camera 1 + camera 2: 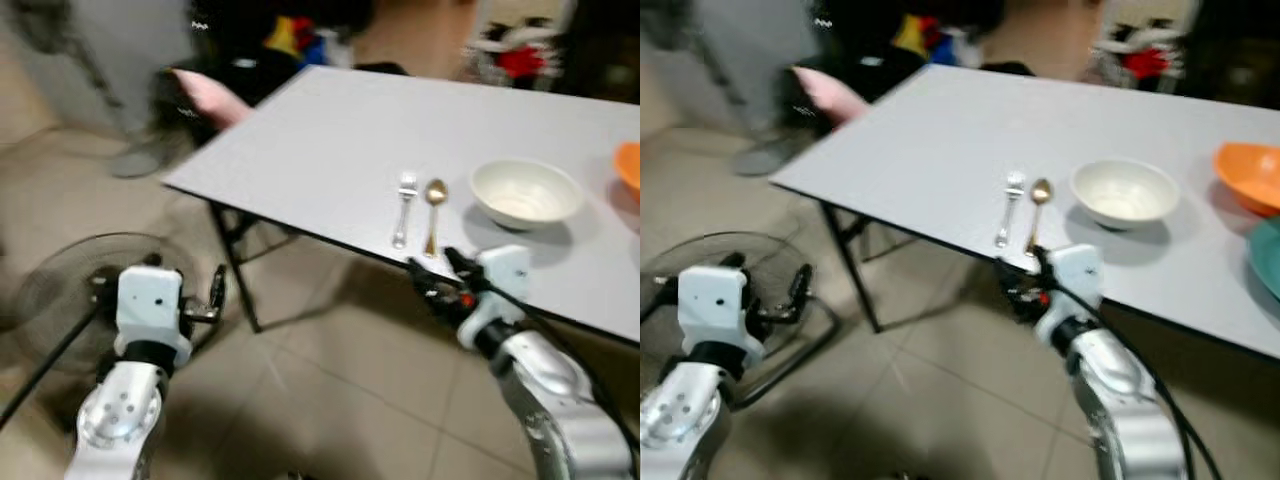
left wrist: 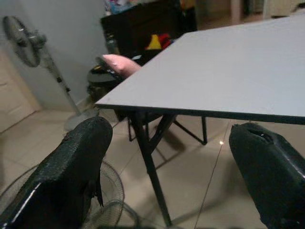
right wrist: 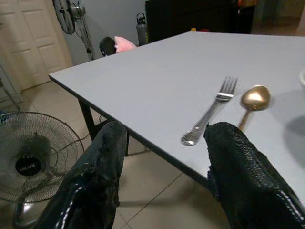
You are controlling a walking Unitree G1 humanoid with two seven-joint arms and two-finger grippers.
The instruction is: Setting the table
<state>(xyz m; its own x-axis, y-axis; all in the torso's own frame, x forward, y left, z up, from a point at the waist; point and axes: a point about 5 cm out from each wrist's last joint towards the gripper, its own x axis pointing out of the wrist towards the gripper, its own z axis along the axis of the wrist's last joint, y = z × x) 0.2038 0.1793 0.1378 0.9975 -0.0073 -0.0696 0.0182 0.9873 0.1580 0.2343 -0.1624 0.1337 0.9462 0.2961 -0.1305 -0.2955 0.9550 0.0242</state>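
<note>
Fork [image 1: 404, 207] and spoon [image 1: 433, 213] lie side by side just left of the white bowl [image 1: 524, 192], handles pointing to the table edge [image 1: 300, 235]. The right gripper [image 1: 440, 278] hangs at that edge, fingers apart and empty, the handles straight ahead of it. The left gripper [image 1: 213, 293] is far from the bowl, near a floor fan [image 1: 60, 290], probably open too

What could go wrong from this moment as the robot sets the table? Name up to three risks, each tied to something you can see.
1. The fork and spoon lie close to the table's near edge; the open right hand, just off that edge, might knock them off.
2. Fork and spoon lie close together, so gripping one may shift the other.
3. A floor fan stands beside the left hand; a step could bump it.
</note>
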